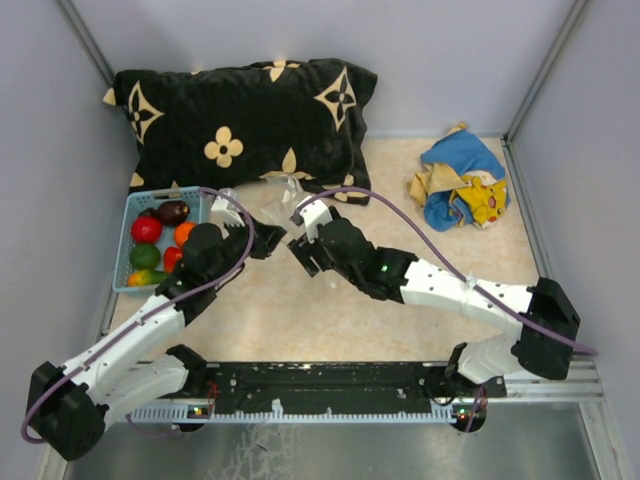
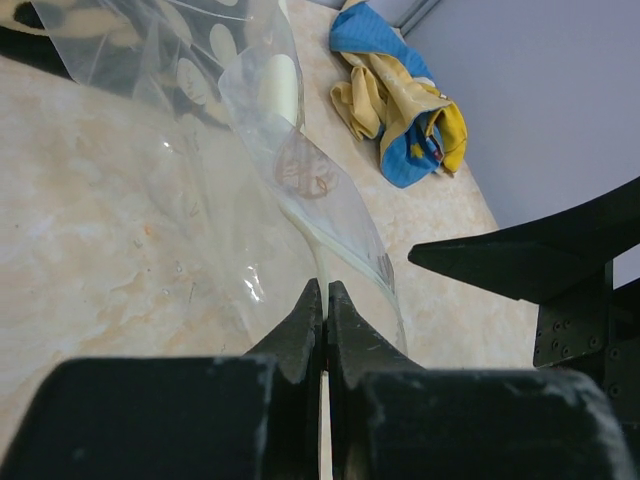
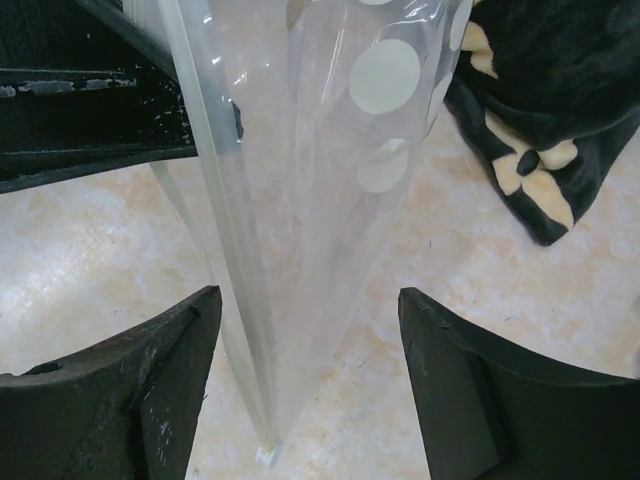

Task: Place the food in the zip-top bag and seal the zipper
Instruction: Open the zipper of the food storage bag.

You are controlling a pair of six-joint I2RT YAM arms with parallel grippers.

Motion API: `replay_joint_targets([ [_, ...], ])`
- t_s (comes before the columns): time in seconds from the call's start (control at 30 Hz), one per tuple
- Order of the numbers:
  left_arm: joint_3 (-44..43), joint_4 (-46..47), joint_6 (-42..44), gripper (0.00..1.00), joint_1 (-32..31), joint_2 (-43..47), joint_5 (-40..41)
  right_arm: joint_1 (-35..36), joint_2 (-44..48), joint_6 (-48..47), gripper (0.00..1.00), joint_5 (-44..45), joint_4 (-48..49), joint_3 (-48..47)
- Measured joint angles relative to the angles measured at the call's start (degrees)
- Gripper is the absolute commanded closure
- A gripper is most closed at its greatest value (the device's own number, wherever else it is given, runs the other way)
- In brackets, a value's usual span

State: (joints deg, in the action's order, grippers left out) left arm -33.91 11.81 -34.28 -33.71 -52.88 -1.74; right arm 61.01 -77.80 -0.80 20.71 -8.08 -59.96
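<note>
Beige marbled tabletop (image 1: 300, 320), pale grey walls (image 1: 450, 60)

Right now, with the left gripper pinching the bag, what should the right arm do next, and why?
Probably close the right gripper on the zipper, to pull the mouth open. Its jaws stand open astride the flat, empty-looking zip-top bag, the left gripper pinches its edge, and the toy fruits lie in the blue basket.

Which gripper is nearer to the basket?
Left. The left gripper, shut on the bag, sits just right of the basket; the right gripper, open, is farther right, beyond it.
</note>
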Motion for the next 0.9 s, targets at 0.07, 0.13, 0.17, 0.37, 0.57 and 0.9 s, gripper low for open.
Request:
replay_joint_targets([
  [0.07, -0.7, -1.1, 0.7, 1.0, 0.0, 0.0, -0.5, 0.0, 0.3, 0.0, 0.29, 0.7, 0.0, 0.0],
  [0.13, -1.8, -2.1, 1.4, 1.0, 0.0, -0.2, -1.2, 0.0, 0.4, -0.1, 0.29, 2.0, 0.0, 0.0],
  [0.17, -2.5, -2.8, 1.8, 1.0, 0.0, -0.4, -1.5, 0.0, 0.5, -0.1, 0.3, 2.6, 0.0, 0.0],
  [0.37, -5.7, -5.0, 2.9, 1.0, 0.0, -0.5, -3.9, 0.0, 0.8, -0.7, 0.33, 6.6, 0.3, -0.1],
  [0.57, -6.4, -7.5, 3.4, 1.0, 0.0, -0.4, -6.0, 0.0, 0.8, -1.7, 0.4, 9.5, 2.7, -0.1],
  [0.9, -6.7, -8.8, 3.0, 1.0, 0.0, 0.3, -9.9, 0.0, 0.8, -4.2, 0.61, 11.2, 8.7, 1.2],
])
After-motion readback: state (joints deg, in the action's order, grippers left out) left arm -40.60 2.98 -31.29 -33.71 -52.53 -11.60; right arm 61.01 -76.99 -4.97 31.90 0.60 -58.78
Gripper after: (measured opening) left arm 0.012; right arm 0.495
